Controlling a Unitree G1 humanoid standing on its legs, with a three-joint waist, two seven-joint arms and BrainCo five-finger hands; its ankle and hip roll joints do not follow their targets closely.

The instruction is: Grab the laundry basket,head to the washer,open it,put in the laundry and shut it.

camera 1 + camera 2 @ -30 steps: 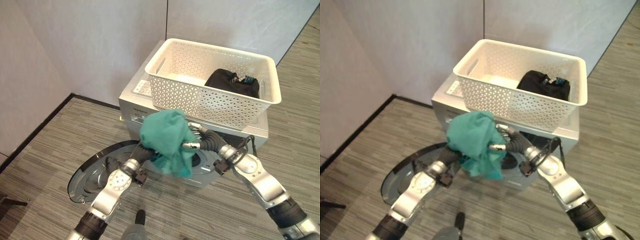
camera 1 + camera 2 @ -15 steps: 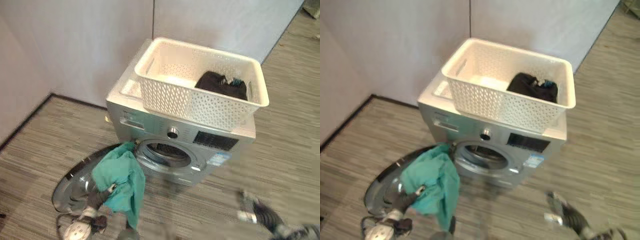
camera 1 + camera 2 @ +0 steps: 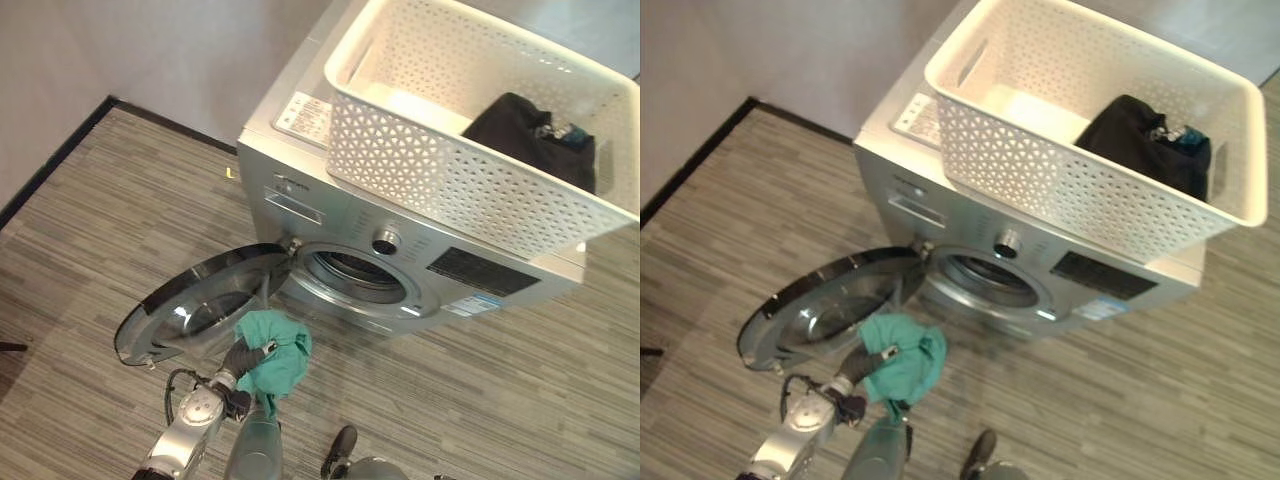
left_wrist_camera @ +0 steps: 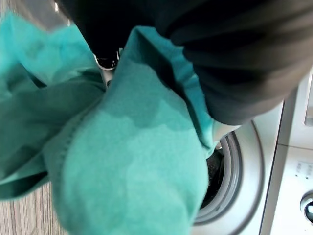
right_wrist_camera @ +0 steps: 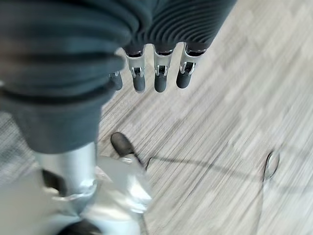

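The silver washer [image 3: 400, 260] stands on the striped grey floor [image 3: 90, 260] against a pale wall [image 3: 170, 50]; its round door [image 3: 195, 305] hangs wide open to the robot's left of the drum opening [image 3: 355, 275], the glass tilted down toward the floor; the drum opening itself looks dark, and what lies inside cannot be made out. On top of the washer sits the white lattice laundry basket [image 3: 450, 190], upright, its near wall over the control panel [image 3: 480, 272]; a dark garment [image 3: 535, 135] with a speck of blue lies bunched in its right part, while the rest of the basket floor shows bare. A round knob [image 3: 385, 242] sits on the washer's front just above the opening.

The left hand [image 3: 243, 357] is low in front of the open door, near its lower edge and short of the drum opening; it carries a crumpled teal cloth [image 3: 275, 358], which drapes over and around the hand; in the left wrist view the cloth [image 4: 122, 161] covers the fingers, so whether they are curled round it cannot be told, though the cloth hangs from the hand clear of the floor. The right hand [image 5: 156, 73] shows in its own wrist view above the floor, its fingers [image 5: 160, 78] straight, side by side and holding nothing.
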